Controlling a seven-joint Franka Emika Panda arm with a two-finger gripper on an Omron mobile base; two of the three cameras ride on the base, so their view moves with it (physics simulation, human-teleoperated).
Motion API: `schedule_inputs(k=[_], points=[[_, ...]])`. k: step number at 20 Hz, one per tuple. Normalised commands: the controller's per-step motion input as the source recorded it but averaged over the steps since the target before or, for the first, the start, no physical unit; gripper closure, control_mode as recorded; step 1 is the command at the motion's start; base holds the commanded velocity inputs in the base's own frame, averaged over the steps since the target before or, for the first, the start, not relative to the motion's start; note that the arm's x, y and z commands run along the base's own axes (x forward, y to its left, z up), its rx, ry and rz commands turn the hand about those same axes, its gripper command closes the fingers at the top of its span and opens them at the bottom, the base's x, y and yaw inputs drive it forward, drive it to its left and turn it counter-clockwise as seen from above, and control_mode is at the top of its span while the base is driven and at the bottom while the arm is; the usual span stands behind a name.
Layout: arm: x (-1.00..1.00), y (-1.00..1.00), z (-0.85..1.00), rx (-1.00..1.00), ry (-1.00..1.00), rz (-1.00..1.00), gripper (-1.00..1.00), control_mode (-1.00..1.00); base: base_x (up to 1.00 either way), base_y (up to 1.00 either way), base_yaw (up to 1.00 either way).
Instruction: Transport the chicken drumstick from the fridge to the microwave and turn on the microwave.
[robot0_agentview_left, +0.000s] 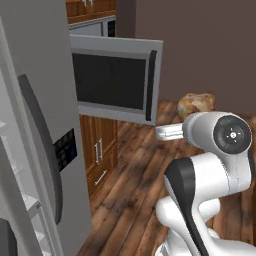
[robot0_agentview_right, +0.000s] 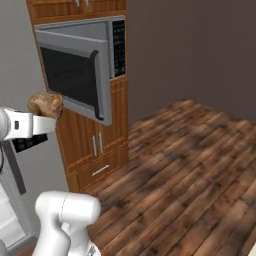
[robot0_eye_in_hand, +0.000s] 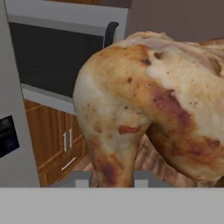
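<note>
The chicken drumstick (robot0_eye_in_hand: 148, 100), golden-brown and glossy, is close in front of the hand camera, and my gripper (robot0_eye_in_hand: 112, 178) is shut on its lower end. From the base it hangs in mid-air (robot0_agentview_left: 196, 105) (robot0_agentview_right: 46, 104) just above my white hand, to the right of the fridge and level with the microwave's lower edge. The microwave (robot0_agentview_right: 118, 47) has its door (robot0_agentview_left: 112, 80) swung open toward me, black window and dark bar handle facing out. The light-grey fridge (robot0_agentview_left: 40, 125) stands at the left with its curved handle and small black panel.
Wooden cabinet doors and a drawer (robot0_agentview_left: 102, 155) sit under the microwave. Brown plank floor (robot0_agentview_right: 190, 165) stretches to the right up to a dark wall. The open microwave door juts out between the drumstick and the oven cavity.
</note>
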Motion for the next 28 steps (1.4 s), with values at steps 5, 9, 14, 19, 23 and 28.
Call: schedule_inputs(k=[5,9,14,19,23,28], points=[[0.0,0.0,0.0,0.0,0.0,0.0,1.0,1.0,0.0,-0.37,-0.23],[0.0,0.0,0.0,0.0,0.0,0.0,1.0,1.0,0.0,-0.46,-0.19],[0.0,0.0,0.0,0.0,0.0,0.0,1.0,1.0,0.0,-0.47,-0.17],[0.0,0.0,0.0,0.0,0.0,0.0,1.0,1.0,0.11,-0.4,-0.13],[0.0,0.0,0.0,0.0,0.0,0.0,1.0,1.0,0.16,-0.42,-0.13],[0.0,0.0,0.0,0.0,0.0,0.0,1.0,1.0,0.27,-0.46,-0.11]])
